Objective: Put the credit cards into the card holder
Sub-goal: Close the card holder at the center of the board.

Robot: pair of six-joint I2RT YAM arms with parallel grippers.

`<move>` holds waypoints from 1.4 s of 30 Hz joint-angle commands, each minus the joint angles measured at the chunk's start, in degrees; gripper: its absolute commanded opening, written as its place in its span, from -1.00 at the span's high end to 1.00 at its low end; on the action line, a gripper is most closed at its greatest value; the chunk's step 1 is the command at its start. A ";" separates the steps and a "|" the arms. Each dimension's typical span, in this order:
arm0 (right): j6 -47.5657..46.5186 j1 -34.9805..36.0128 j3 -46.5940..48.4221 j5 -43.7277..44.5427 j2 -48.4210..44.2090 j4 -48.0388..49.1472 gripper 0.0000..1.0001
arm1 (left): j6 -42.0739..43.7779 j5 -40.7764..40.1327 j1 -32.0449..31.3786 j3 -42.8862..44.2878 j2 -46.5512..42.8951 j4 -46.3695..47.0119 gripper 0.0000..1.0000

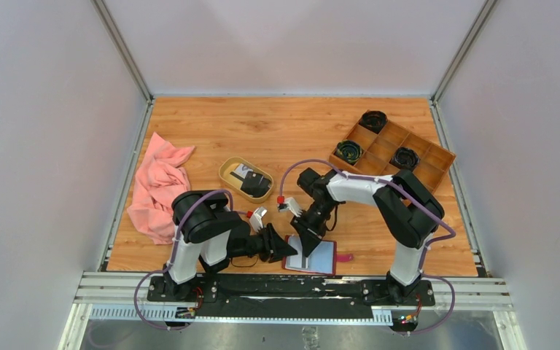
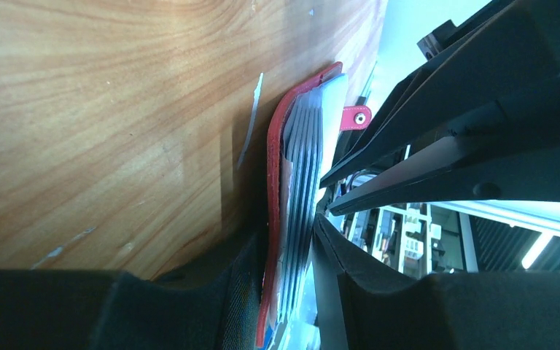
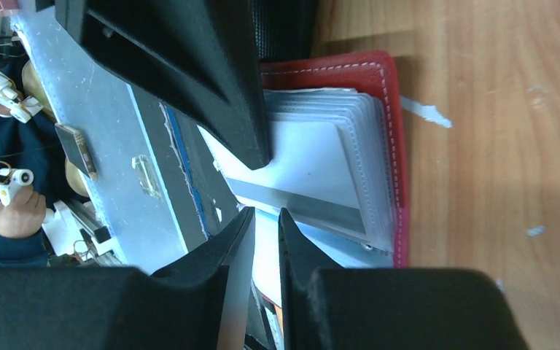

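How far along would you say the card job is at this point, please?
Done: card holder lies open, left pincer clamping it. In hand: a white card lies at the front pocket under the right pincer. Left: cards lie in the tan dish.

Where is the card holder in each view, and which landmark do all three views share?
Top external: card holder at bottom centre, lying open.
Left wrist: card holder in the centre, seen edge-on, red cover on the left.
Right wrist: card holder centre right, pockets showing.
Shared landmark: the wooden table beneath it.
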 commanded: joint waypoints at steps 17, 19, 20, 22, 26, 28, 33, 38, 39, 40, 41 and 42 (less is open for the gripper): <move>-10.67 -21.42 1.98 -3.36 -19.48 -7.29 0.07 | 7.80 -12.64 -0.61 -3.08 -8.60 -13.83 0.85; -11.02 -23.48 1.72 -3.60 -21.28 -7.29 0.04 | 9.33 -15.11 -0.61 -3.16 -14.67 -19.98 0.88; -11.18 -24.02 1.43 -3.55 -22.07 -7.17 0.01 | 10.35 -16.36 -0.61 -2.73 -18.22 -24.32 0.89; -11.12 -24.85 0.92 -3.55 -23.37 -6.85 -0.01 | 13.84 -18.47 -0.61 -0.99 -25.92 -34.97 0.92; -10.13 -26.05 -0.14 -3.07 -24.69 -5.72 -0.16 | 20.57 -26.13 -0.61 5.13 -39.95 -55.52 0.99; -8.86 -26.49 -0.63 -1.49 -24.75 -4.65 -0.24 | 23.57 -28.88 -0.61 8.51 -42.84 -64.39 1.00; -2.86 -26.74 -2.71 6.72 -22.38 -0.13 -0.44 | 28.38 -31.67 -0.61 14.98 -41.44 -71.61 1.00; 1.55 -26.79 -2.18 10.83 -15.62 1.00 -0.43 | 29.01 -31.92 -0.61 18.52 -36.23 -71.99 1.00; 1.96 -26.78 -2.11 11.27 -14.51 0.99 -0.42 | 28.78 -32.34 -0.56 18.64 -35.96 -71.97 1.00; 2.53 -26.88 -2.06 11.29 -13.55 1.02 -0.39 | 28.72 -32.72 -0.60 18.64 -36.02 -71.97 1.00; 2.93 -26.92 -2.07 10.81 -12.64 1.04 -0.36 | 28.65 -33.11 -0.61 18.65 -36.21 -71.97 1.00; 3.39 -26.92 -1.99 10.48 -11.89 1.04 -0.32 | 28.67 -33.43 -0.61 18.61 -36.50 -72.01 1.00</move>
